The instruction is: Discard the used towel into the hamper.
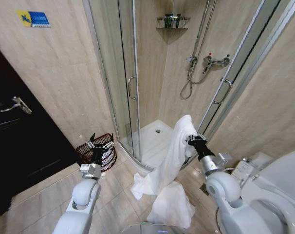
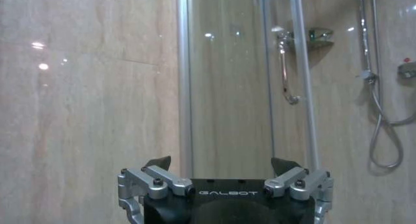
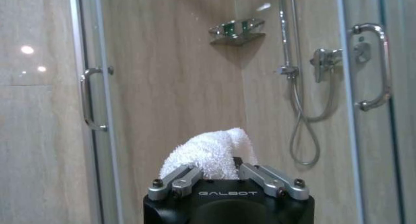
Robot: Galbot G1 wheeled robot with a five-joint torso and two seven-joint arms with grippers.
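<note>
A white towel (image 1: 174, 153) hangs from my right gripper (image 1: 192, 139), which is shut on its top fold in front of the shower opening. The towel's lower end trails onto the floor tiles, where more white cloth (image 1: 172, 207) lies bunched. In the right wrist view the towel (image 3: 211, 156) bulges up between the fingers of my right gripper (image 3: 217, 171). The hamper (image 1: 87, 155), a dark reddish wire basket, stands against the wall left of the shower. My left gripper (image 1: 100, 141) hovers well above and short of the hamper, open and holding nothing. The left wrist view shows my left gripper (image 2: 221, 163) with its fingers spread.
A glass shower enclosure (image 1: 125, 73) with a raised white tray (image 1: 155, 139) fills the middle. On the left is a dark door (image 1: 16, 146), and a white toilet (image 1: 279, 190) sits at the lower right. Open floor tiles (image 1: 118, 190) lie between the hamper and the towel.
</note>
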